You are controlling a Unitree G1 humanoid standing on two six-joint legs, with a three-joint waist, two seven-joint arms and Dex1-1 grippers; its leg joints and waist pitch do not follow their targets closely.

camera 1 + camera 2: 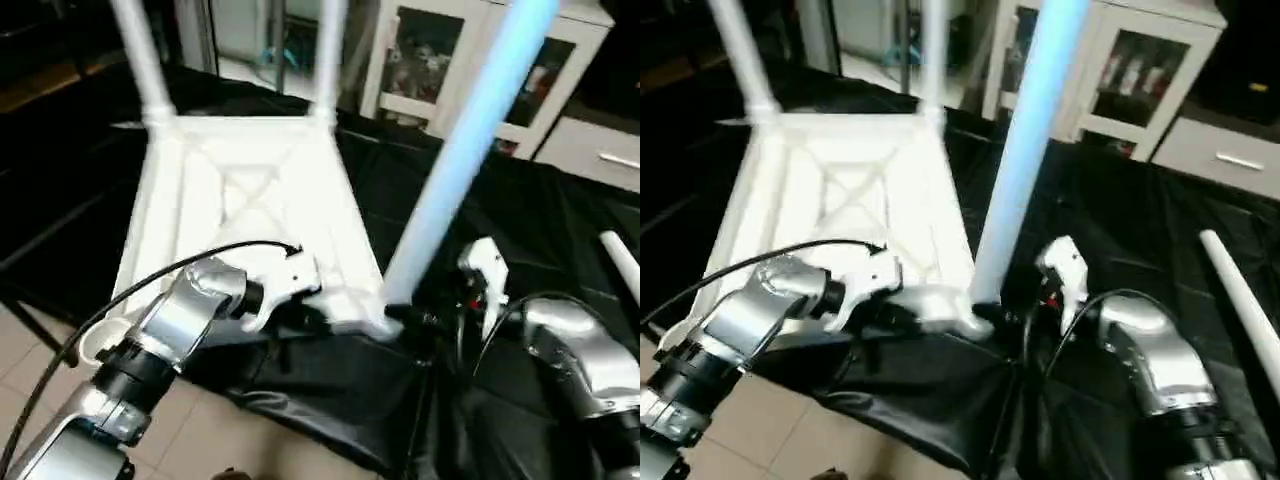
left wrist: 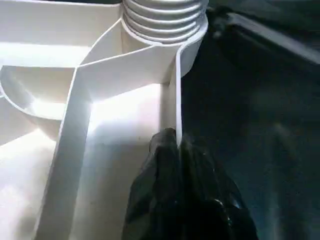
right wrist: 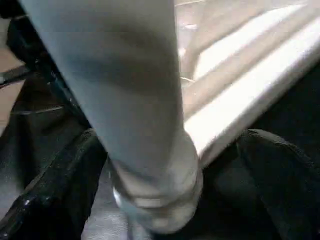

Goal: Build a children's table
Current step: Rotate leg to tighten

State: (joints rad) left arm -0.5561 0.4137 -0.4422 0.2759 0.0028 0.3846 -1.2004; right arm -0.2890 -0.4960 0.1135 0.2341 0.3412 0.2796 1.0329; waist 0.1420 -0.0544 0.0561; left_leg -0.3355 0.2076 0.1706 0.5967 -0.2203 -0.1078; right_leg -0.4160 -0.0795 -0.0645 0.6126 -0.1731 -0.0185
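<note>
Tabletop (image 1: 250, 190), white, X-ribbed underside up, lies on the black cloth (image 1: 520, 220) before us. Two legs stand in its far corner sockets; a third leg (image 1: 470, 150) rises from the near right socket, threads showing at its collar in the left wrist view. A fourth leg (image 1: 1240, 300) lies loose on the cloth to our right; the near left socket (image 1: 100, 345) sits empty. Our left gripper (image 2: 175, 150) pinches the tabletop's side wall just beside the third leg; our right gripper (image 3: 150, 200) stands spread about that leg's base. We judge the third leg not yet done; next comes gripping it to turn it further, then fetching the loose leg and threading it into the empty socket.
</note>
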